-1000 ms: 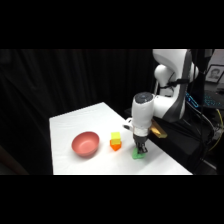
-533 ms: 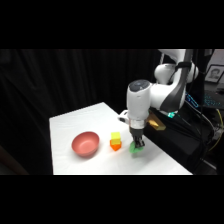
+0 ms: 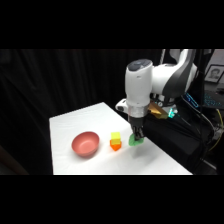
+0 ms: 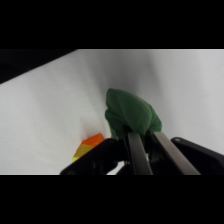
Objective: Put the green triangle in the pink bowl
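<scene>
One green triangle (image 3: pixel 134 141) (gripper (image 3: pixel 137 136) clamping it), one pink bowl (image 3: pixel 85 144).

The small green wedge-shaped triangle block (image 3: pixel 133 141) is clamped in the gripper slightly above the table's right side, just beside the yellow-and-orange block; in the wrist view it (image 4: pixel 131 116) shows as a dark green, rounded-edged lump between the gripper's fingers. The round, shallow, smooth reddish-pink bowl (image 3: pixel 85 144) stands upright and empty on the table, well apart from the triangle, beyond the yellow-and-orange block.
</scene>
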Robot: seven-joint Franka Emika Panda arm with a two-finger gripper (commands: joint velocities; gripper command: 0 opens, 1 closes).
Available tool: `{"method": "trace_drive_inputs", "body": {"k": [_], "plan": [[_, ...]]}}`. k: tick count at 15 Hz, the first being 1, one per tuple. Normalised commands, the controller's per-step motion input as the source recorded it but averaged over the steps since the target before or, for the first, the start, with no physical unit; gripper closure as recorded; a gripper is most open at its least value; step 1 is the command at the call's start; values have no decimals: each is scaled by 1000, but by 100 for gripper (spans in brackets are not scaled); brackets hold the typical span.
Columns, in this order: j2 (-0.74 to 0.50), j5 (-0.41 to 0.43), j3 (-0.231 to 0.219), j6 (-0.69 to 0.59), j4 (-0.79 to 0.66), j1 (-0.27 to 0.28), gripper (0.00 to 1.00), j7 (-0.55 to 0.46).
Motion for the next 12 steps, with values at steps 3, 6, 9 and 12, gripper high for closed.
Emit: {"method": "trace_drive_inputs", "body": {"k": [3,6,9,12], "plan": [[-158,-19,85,-374,220,-198,95,-138],[-90,-22,69,-326,226,-178,95,-144],[2,-39,37,-266,278,-158,95,-141],[78,-51,-1,-221,332,-143,96,-154]]}}
